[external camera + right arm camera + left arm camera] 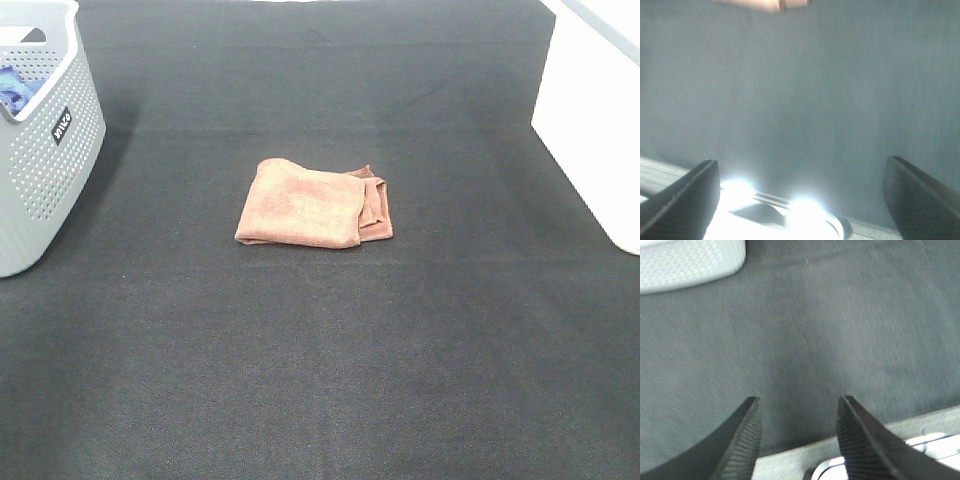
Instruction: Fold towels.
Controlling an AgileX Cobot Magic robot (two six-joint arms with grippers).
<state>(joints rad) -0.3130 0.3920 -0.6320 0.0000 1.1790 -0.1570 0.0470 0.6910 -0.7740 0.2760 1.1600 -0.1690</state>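
A dark cloth covers the bench. Nearest, the left gripper stands partly open and the right gripper wide, both empty. Mid-bench lies the towel, folded; square its loose far-right corner next.

Only the fingers of the two arms show, each pair seen from its own wrist camera. The left hand has two black fingers that taper to blunt points, and their inner faces carry fine parallel ridges running across them. The right hand also has two dark, wedge-shaped fingers, but glare and blur hide any surface texture on them. No cables, screws or markings can be made out on either.
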